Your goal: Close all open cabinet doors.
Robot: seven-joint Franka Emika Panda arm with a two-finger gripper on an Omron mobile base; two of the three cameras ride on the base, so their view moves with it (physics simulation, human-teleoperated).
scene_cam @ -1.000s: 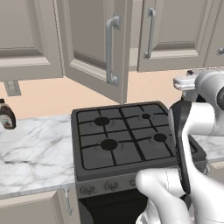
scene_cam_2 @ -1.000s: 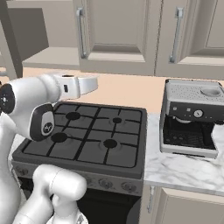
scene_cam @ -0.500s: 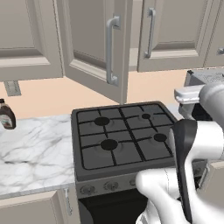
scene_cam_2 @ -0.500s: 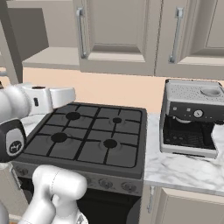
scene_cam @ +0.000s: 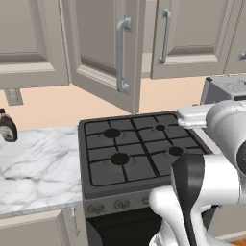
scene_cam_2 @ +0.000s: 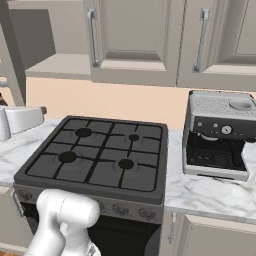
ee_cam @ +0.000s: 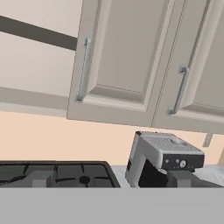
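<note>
Kitchen; hand point(ee_cam: 109, 178) toward cabinet doors point(ee_cam: 124, 61)

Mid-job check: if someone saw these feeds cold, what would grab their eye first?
Probably the open cabinet door, swung out over the black gas stove in the left base view, exposing an open shelf in the right base view. Next, the silver coffee machine on the marble counter right of the stove, below two closed doors. A small brown bottle stands far left.

An open cabinet door point(scene_cam: 103, 53) sticks out above the stove point(scene_cam: 134, 153). Shut doors point(scene_cam_2: 135, 40) hang on the wall behind the stove. A coffee machine point(scene_cam_2: 217, 135) sits on the bench point(scene_cam_2: 210, 195) right of the stove. A bottle point(scene_cam: 7, 126) stands far left.
</note>
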